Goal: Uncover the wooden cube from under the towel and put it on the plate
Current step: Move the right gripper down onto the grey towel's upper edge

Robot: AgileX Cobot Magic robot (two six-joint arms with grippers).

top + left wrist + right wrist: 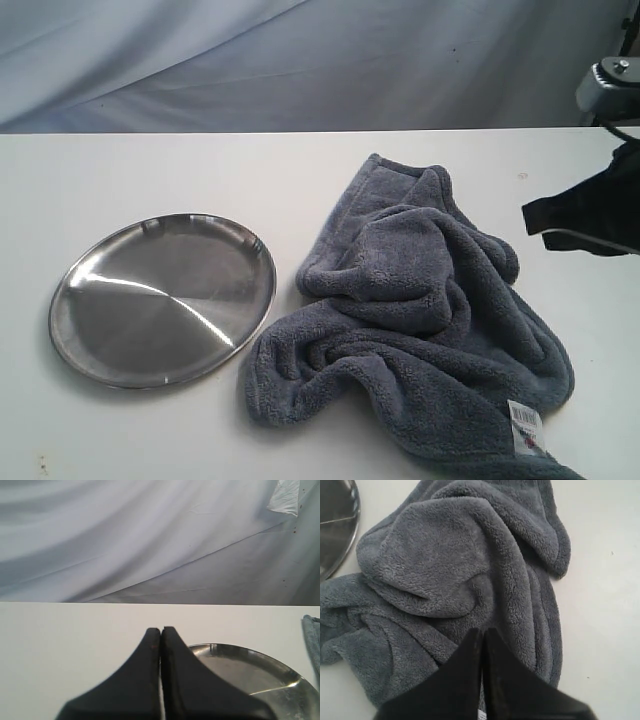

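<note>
The blue-grey towel (420, 320) lies bunched on the white table, right of centre, with a white barcode tag (525, 428) at its near corner. A raised hump sits in its middle (435, 565). The wooden cube is hidden. To the towel's left lies the steel plate (160, 298), with nothing on it. My right gripper (535, 218) hangs above the table at the right edge, beside the towel; the right wrist view shows it (482, 632) shut over the towel, holding nothing. The left gripper (161, 630) is shut and empty, well above the table near the plate (260, 675).
A white table (120, 170) carries everything, and a white cloth backdrop (300, 60) hangs behind its far edge. Part of the right arm's grey housing (610, 85) shows at the upper right.
</note>
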